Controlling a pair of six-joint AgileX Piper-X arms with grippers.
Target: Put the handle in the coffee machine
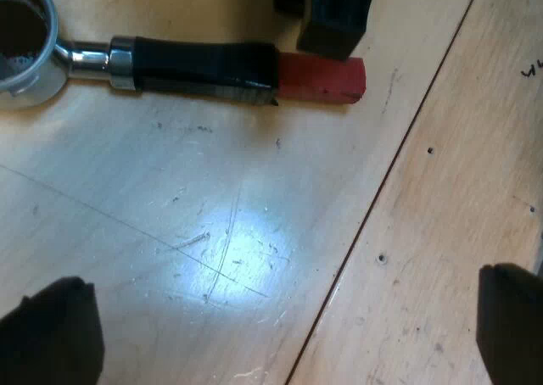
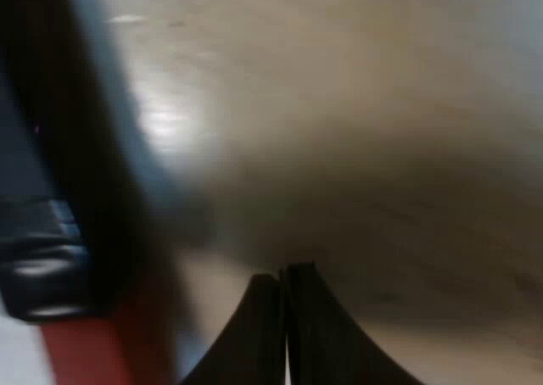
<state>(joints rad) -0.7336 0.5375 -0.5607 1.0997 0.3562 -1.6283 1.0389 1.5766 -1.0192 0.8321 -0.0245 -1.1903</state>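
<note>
Left wrist view: holder (image 1: 204, 67) lies loose on bench (image 1: 254, 232), with right claw (image 1: 331, 12) just by its red end (image 1: 322, 78). Left claw (image 1: 280, 300) is spread wide and empty, hovering near.
Right wrist view: right claw (image 2: 282, 283) is pinched together beside the handle (image 2: 59, 232), not around it.
Step looks like pre-grasp. Next it needs to open and straddle the handle.
No legible writing.

Readable text, labels, brands, numbers, signs: none. Holder handle (image 1: 204, 65), black with red end: no marking legible. Wooden surface (image 1: 254, 232): one small dark scribble (image 1: 531, 69), well apart from the handle, undecipherable.
</note>
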